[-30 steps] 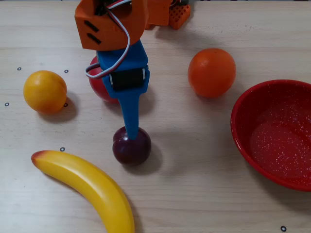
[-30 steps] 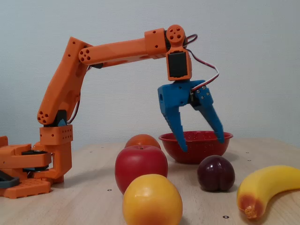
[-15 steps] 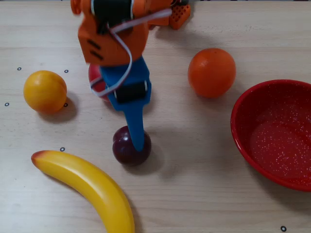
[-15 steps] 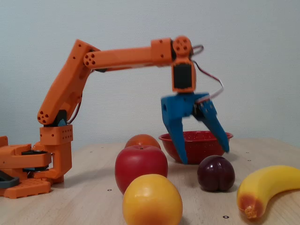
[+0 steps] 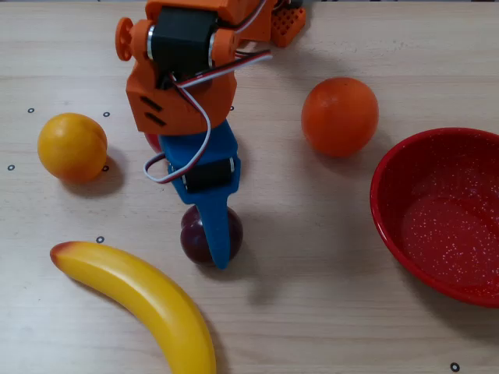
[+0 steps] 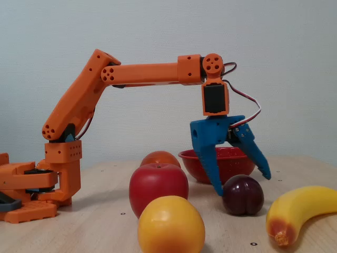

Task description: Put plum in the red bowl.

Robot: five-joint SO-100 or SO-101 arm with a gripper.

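Straddling the plum [image 6: 242, 195], the blue gripper [image 6: 244, 184] hangs with its fingers spread wide, one on each side of the fruit; the plum sits on the wooden table [image 5: 312, 296], between the banana [image 5: 140, 300] and the red bowl [image 5: 390, 226], which stands well apart at the overhead view's right edge.

The plum [image 5: 199, 234], small, glossy and dark maroon, sits on the table at about 9 o'clock from the red bowl [image 5: 390, 210]. The bowl, wide, upright and white-speckled inside, lies well apart.
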